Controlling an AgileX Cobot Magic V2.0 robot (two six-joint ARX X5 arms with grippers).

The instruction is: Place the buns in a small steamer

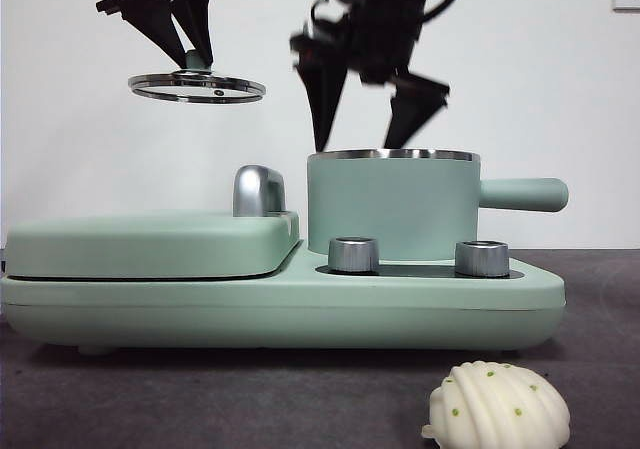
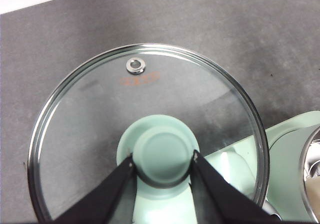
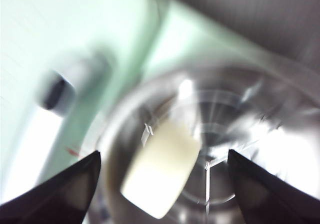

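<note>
Nearest the front view's camera, the ribbed bun (image 1: pixel 499 406) with green specks is lying on the dark tabletop (image 1: pixel 200 399) near its front edge, ahead of the mint-green cooker base (image 1: pixel 280 309) and touching nothing else; it looks soft and light, so I judge a gentle pinch across its narrower sides, low on the body, would be safest, since the ribs could dent. Behind it, the small steamer (image 1: pixel 395 209) is standing open on the base's right half; the smooth cream bun (image 3: pixel 161 170) is already lying inside on the steel bottom. Above the rim, the right gripper (image 1: pixel 372 99) is hanging with jaws spread and empty. Over the grill cover (image 1: pixel 150 244), the left gripper (image 2: pixel 162 160) is clamping the green knob (image 2: pixel 161 154) of the glass lid (image 2: pixel 90 129), holding it aloft.
</note>
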